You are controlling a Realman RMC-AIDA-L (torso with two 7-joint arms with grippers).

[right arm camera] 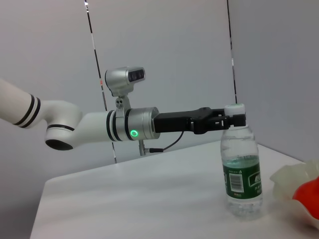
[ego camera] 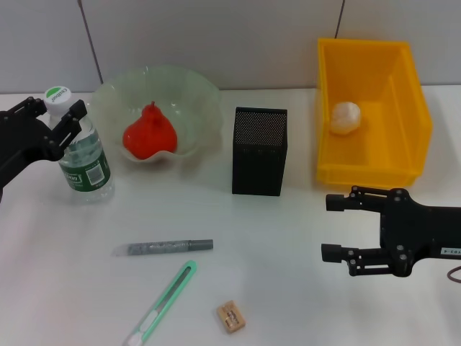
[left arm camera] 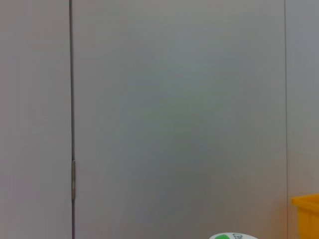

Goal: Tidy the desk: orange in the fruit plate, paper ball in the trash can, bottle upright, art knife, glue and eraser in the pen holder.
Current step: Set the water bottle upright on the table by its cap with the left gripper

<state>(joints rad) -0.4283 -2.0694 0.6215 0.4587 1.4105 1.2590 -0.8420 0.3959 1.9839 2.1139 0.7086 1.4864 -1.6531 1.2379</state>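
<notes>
Clear plastic bottle [ego camera: 84, 156] stands upright, left gripper [ego camera: 63, 123] clenched around its neck to steady it. Right gripper [ego camera: 333, 228] hovers spread wide, holding nothing. 3 items await the pen holder [ego camera: 259, 151]: glue [ego camera: 170, 247], art knife [ego camera: 160, 303], eraser [ego camera: 230, 317].

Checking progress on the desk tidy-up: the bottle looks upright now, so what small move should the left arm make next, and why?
Probably open the left gripper and back off: the bottle stands upright on the table with the fingers around its neck. The glue stick, art knife and eraser remain outside the pen holder.
</notes>
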